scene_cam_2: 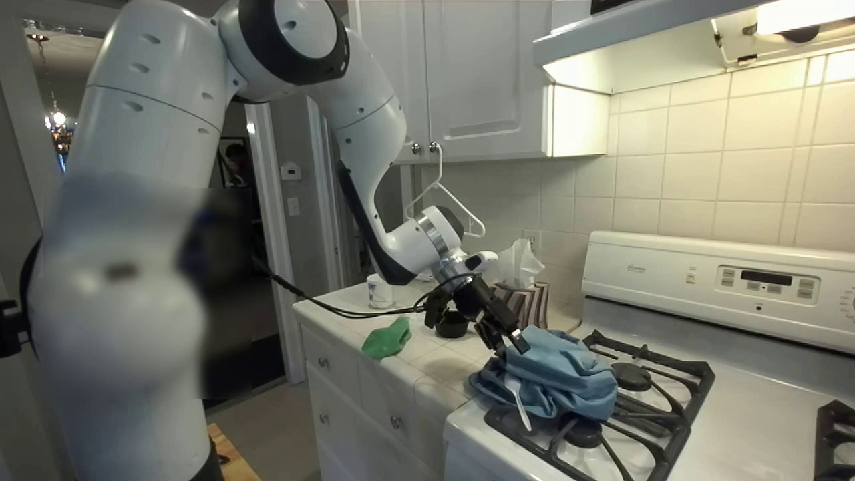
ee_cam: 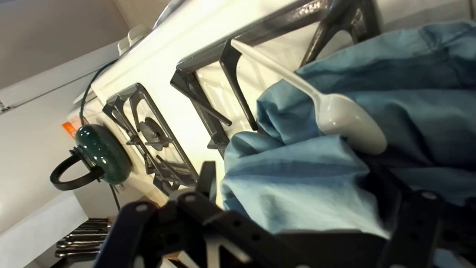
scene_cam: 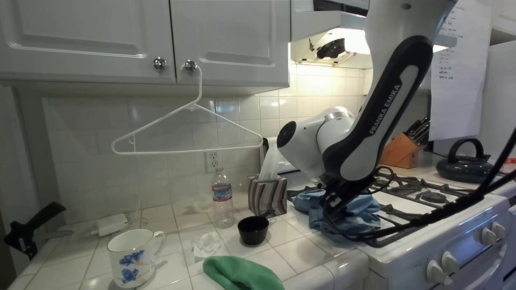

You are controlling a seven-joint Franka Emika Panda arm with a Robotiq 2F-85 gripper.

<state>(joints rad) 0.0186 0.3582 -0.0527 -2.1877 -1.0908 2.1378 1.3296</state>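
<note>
My fingers [ee_cam: 208, 181] stand apart at the blue cloth [scene_cam_2: 568, 377], a fold of it between them; whether they touch it I cannot tell. It lies bunched on the left of the stove [scene_cam_2: 755, 387], a white spoon [ee_cam: 351, 123] on its near side. I judge this a grasping step: the next move calls for closing on that fold, clear of the spoon.

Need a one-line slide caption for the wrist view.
White spoon on a crumpled blue cloth at the stove, open jaws in the foreground, green kettle beyond.
</note>
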